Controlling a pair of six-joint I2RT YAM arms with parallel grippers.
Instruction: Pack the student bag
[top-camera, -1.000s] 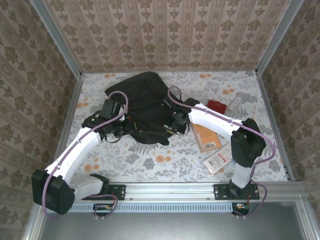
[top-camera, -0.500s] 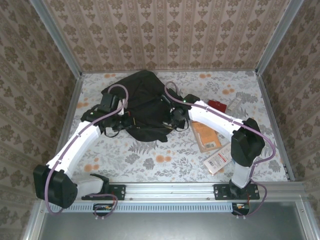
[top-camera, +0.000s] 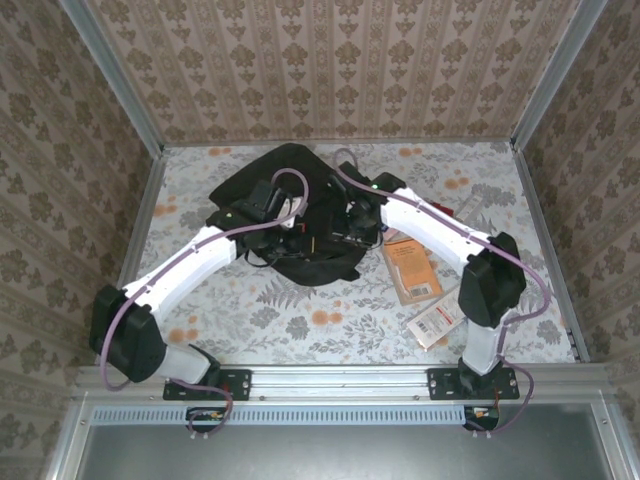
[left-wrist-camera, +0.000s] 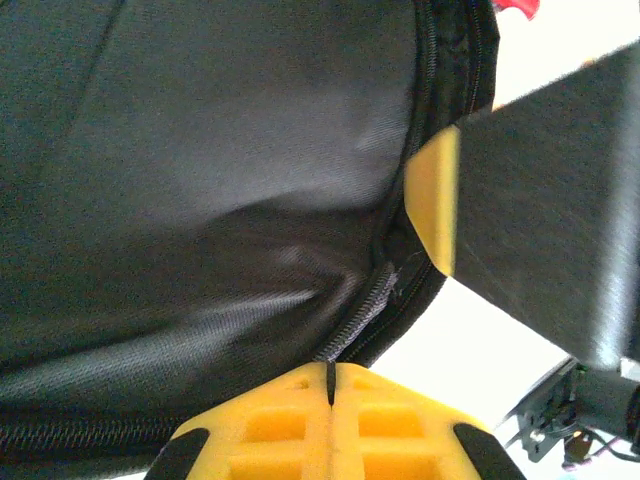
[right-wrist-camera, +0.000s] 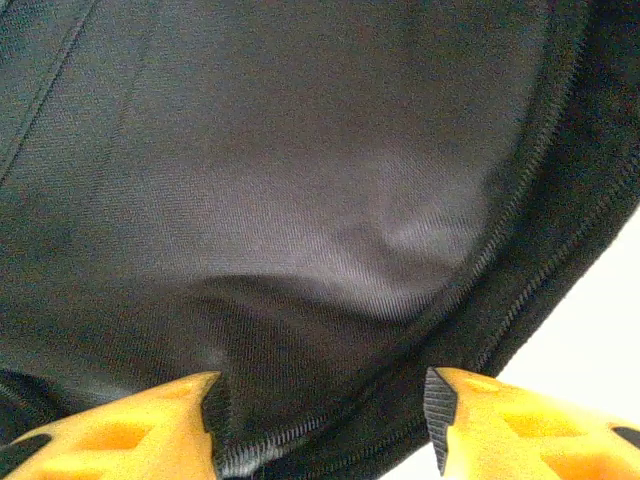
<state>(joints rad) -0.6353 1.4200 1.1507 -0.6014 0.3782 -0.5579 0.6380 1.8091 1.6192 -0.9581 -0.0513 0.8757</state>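
While my left hand (left-wrist-camera: 330, 385) is pressed together on the bag (top-camera: 288, 172), pinching the zipper (left-wrist-camera: 365, 305) tape right at the rim, I'd treat it as the anchor and not tug with it. The bag sits at the back middle of the worktop (top-camera: 300, 310), with an arm reaching into it from each side. Meanwhile my right hand (right-wrist-camera: 320, 415) is spread, one finger on each side of the zippered rim, not clamped on anything as far as I can see. To do this bit well, I reckon it should bite the other lip, then ease away gently so the mouth gapes. Soft fabric sags, so keep it taut. Further right, an orange booklet (top-camera: 410, 268) and a white packet (top-camera: 436, 320) lie flat on the worktop, not packed yet.
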